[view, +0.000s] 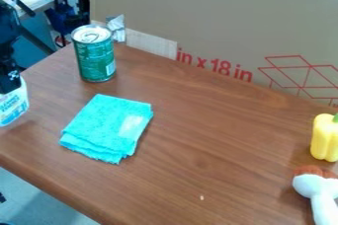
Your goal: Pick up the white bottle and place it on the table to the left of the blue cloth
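The black gripper (9, 77) is at the left edge of the camera view, partly cut off by the frame. Directly beneath it, and overlapped by it, is a white container with blue print (13, 102); whether it is held cannot be told. To the gripper's right, a green can (95, 55) with a silver top stands upright near the table's back edge. A folded turquoise cloth (105, 126) lies flat in front of the can. At the right edge are a yellow toy pepper (324, 138) and, below it, a white plush object with a brown top (316, 187).
The brown wooden table (211, 145) is bounded behind by a large cardboard panel (218, 26) with red print. Silver tape (117, 27) sticks up behind the can. Blue clamps (61, 9) stand beyond the table at the upper left.
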Controlling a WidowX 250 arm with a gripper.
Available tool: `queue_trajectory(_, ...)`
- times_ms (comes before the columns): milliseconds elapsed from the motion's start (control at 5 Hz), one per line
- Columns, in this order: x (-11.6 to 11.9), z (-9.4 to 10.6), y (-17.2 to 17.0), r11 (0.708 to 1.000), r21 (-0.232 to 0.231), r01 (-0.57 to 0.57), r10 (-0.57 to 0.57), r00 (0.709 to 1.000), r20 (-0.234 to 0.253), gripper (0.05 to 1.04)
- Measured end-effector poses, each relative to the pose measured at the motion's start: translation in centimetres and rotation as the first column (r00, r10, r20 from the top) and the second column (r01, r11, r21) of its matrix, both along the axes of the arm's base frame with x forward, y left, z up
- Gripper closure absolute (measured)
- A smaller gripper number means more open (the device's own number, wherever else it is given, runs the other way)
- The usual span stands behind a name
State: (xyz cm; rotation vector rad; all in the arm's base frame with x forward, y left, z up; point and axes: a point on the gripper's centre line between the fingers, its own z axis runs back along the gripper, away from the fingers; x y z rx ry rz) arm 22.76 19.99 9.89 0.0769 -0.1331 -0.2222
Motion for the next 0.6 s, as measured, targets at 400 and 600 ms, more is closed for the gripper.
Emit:
queue_trajectory(400, 1.5, -1.75, 0.55, 0.995, -0.087, -0.053, 0.06, 0.995, 0.082, 0.397)
queue_trajectory(600, 1.38, -1.65, 0.23, 0.981, -0.168, -0.097, 0.123, 0.98, 0.155, 0.11)
